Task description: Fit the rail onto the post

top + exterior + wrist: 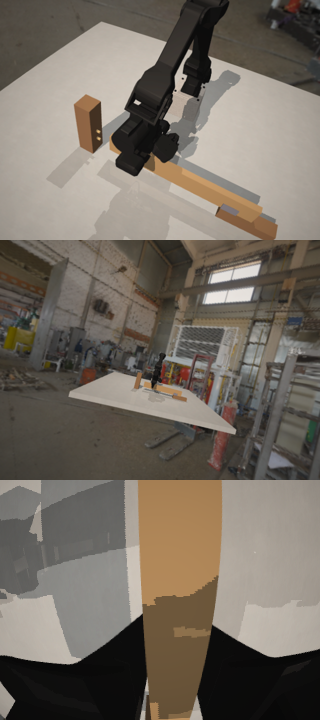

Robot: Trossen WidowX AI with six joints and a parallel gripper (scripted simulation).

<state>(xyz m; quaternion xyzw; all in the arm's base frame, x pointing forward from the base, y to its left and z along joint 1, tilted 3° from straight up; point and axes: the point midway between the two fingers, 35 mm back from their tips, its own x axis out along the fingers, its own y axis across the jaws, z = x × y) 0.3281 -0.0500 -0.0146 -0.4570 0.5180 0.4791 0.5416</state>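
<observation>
Your rail [196, 184] runs away from the post [87, 123] toward the footboard block [248, 224], far end sitting in the bracket [230, 209] there, near end just beside the post but not on it yet; there's a visible gap between rail end and post face. The two pegs [98, 134] on the post are bare and the rail's near end is already raised off the table, prob. at or close to peg height. The gripper [140, 157] is clamped on the rail close to that near end, straddling it from above; wrist view shows the wood running straight up between the jaws. That grip spot makes sense: holding near the post end lets you pivot on the bracket. Judging from this, you'll need to line it up with the pegs, then push toward the post w/o dragging the far end out.
</observation>
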